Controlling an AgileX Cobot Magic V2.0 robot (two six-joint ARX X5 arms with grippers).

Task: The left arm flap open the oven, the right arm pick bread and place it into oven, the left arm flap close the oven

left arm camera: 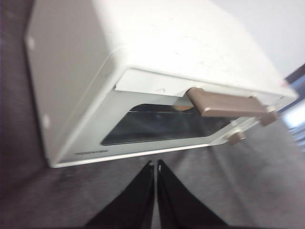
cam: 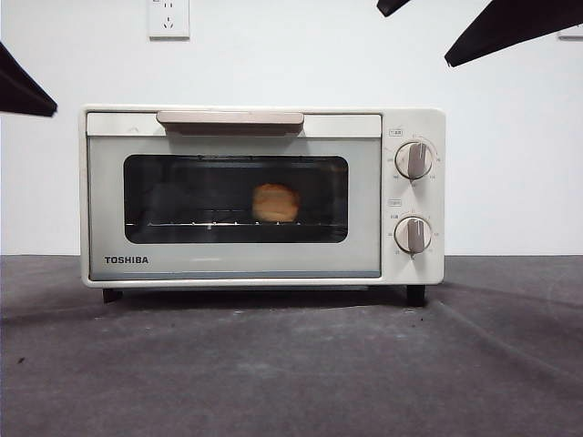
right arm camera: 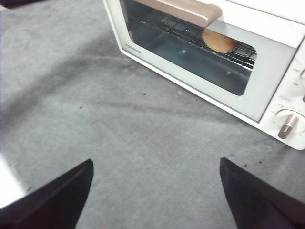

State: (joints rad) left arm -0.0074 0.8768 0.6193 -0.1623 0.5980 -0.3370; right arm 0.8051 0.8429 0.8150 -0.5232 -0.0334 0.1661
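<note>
The cream-white oven (cam: 410, 123) stands in the middle of the table with its door shut, beige handle (cam: 230, 119) at the top. Through the dark glass window the golden bread (cam: 275, 202) rests on the wire rack (cam: 209, 224). The right wrist view also shows the bread (right arm camera: 219, 41) on the rack behind the glass. My left gripper (left arm camera: 155, 164) is shut and empty, hovering off to the left of the oven (left arm camera: 143, 43), apart from the handle (left arm camera: 224, 104). My right gripper (right arm camera: 155, 167) is open and empty above the mat, off the oven (right arm camera: 281, 57).
A grey mat (cam: 291, 364) covers the table in front of the oven. Two knobs (cam: 414, 160) sit on the oven's right panel. A wall socket (cam: 168, 16) is behind. Black arm tips show at the upper left (cam: 23, 91) and upper right (cam: 510, 27).
</note>
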